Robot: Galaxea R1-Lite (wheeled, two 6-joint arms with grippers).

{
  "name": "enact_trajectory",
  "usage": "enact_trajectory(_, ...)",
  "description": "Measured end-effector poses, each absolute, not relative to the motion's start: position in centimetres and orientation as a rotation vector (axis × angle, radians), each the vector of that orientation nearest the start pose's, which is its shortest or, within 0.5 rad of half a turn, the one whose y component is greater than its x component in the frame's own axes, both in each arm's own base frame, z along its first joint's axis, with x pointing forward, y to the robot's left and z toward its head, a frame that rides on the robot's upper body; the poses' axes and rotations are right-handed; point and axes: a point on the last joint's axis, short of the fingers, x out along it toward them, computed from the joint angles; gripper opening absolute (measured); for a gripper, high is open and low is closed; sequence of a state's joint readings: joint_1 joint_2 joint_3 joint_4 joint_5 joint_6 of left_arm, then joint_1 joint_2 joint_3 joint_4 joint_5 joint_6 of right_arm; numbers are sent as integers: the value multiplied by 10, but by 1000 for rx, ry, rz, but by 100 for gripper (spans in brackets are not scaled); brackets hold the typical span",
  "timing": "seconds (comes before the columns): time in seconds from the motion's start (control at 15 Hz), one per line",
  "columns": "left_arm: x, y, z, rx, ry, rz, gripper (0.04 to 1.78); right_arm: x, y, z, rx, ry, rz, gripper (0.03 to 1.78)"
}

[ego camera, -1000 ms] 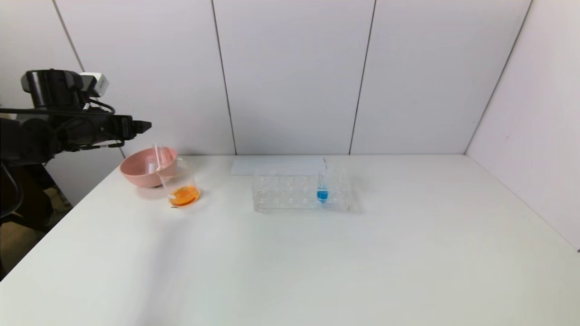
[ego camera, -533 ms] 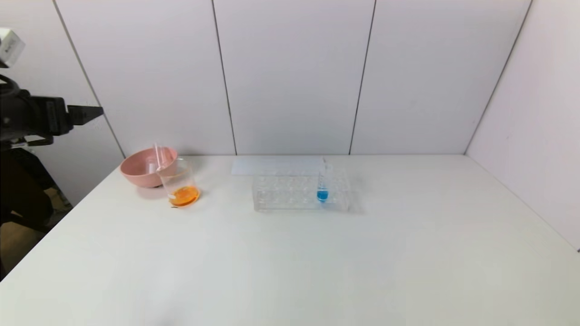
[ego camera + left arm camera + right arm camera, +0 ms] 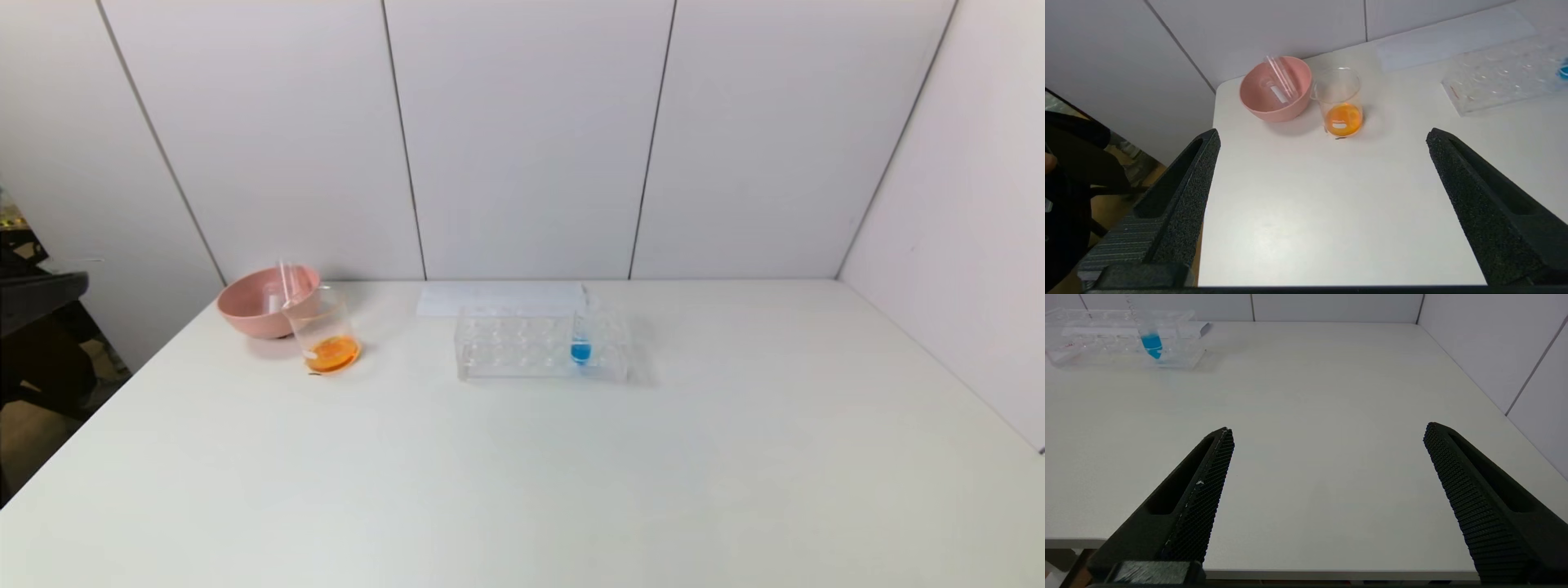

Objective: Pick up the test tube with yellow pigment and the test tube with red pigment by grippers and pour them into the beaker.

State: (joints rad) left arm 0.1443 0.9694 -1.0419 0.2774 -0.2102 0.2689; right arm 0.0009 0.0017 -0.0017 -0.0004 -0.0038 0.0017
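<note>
The clear beaker (image 3: 321, 327) stands at the table's back left and holds orange liquid; it also shows in the left wrist view (image 3: 1340, 98). Clear tubes (image 3: 286, 282) with no coloured liquid lean in the pink bowl (image 3: 253, 306) behind it, also seen in the left wrist view (image 3: 1282, 75). No tube with yellow or red liquid shows. My left gripper (image 3: 1323, 131) is open and empty, held back from the beaker over the table's left part. My right gripper (image 3: 1329, 428) is open and empty above the table's near edge. Only my left gripper's fingertip shows in the head view, at its left edge.
A clear tube rack (image 3: 514, 351) stands mid-table at the back with one blue-liquid tube (image 3: 580, 347) in it. A white sheet (image 3: 490, 298) lies behind the rack. Walls close the back and right sides.
My left arm has drawn back to the left, away from the bowl and beaker, and has almost left the head view. The things on the table have not moved.
</note>
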Motion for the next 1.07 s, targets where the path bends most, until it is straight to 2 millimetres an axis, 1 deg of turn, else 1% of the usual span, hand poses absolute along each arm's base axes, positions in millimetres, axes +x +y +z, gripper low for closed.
enact_trajectory(0.13,69,1,314,245,162,-162,176,-23,0,76,2,-1,-3,170)
enact_trajectory(0.33,27,-4,309,257,103,-206,176,-23,0,76,2,0,-4,170)
enact_trajectory(0.67,-37,-6,279,276,-37,-208,176,-23,0,76,2,0,-4,170)
enact_trajectory(0.8,-53,-5,264,281,-81,-197,176,-23,0,76,2,0,-3,170)
enact_trajectory(1.07,-72,-6,241,315,-141,-180,176,-23,0,76,2,0,-2,170)
